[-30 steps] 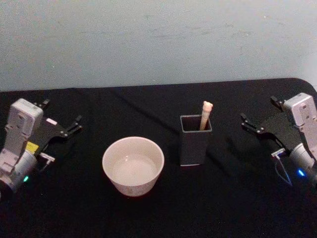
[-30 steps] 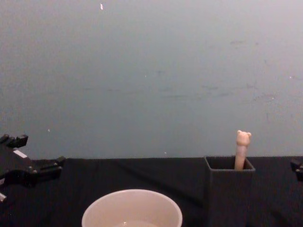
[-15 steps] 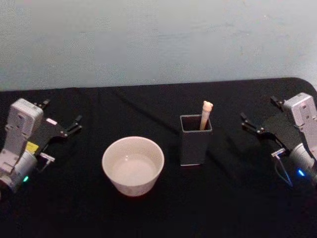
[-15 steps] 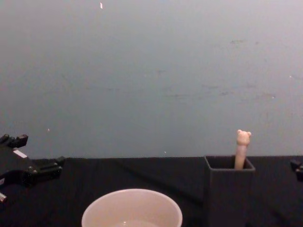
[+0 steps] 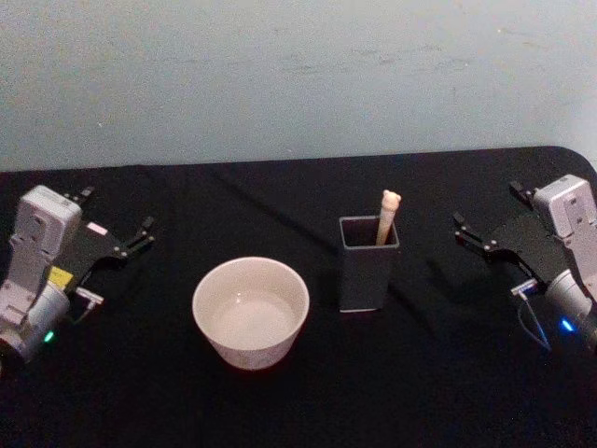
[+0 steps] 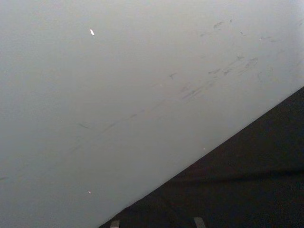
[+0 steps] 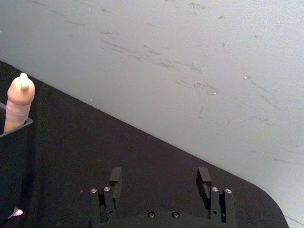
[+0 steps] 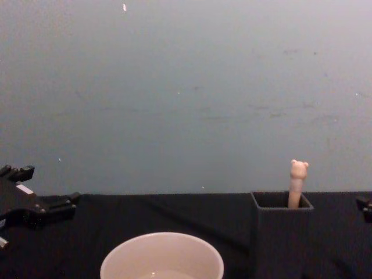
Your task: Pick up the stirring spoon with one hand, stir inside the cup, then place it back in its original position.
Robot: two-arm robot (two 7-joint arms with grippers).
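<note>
Nearest the robot, the cup (image 5: 244, 353) sits on the black counter (image 5: 420, 373), left of centre. It seems to hold a little clear liquid, though that is hard to tell. A stir that is too brisk or too wide could slop it out or push the cup along.

Just beside the cup on its right, and slightly farther back, stands the dark grey holder (image 5: 362, 280). It looks tall, narrow and thin-walled, so any sideways drag on the way out could tip it over.

The stirring spoon (image 5: 387, 215) stands in the holder's far right corner with its long axis close to vertical, leaning a little rightward. The bear head points up, and the bowl is hidden down inside. Only the upper handle is exposed, so a pinch set too high on the small rounded head may slip. A straight upward lift looks safest.

The left gripper (image 5: 119, 207) hangs well apart at the counter's left side, jaws spread. The right gripper (image 5: 485, 203) hovers at the right, nearer the holder, jaws also spread and holding nothing.
</note>
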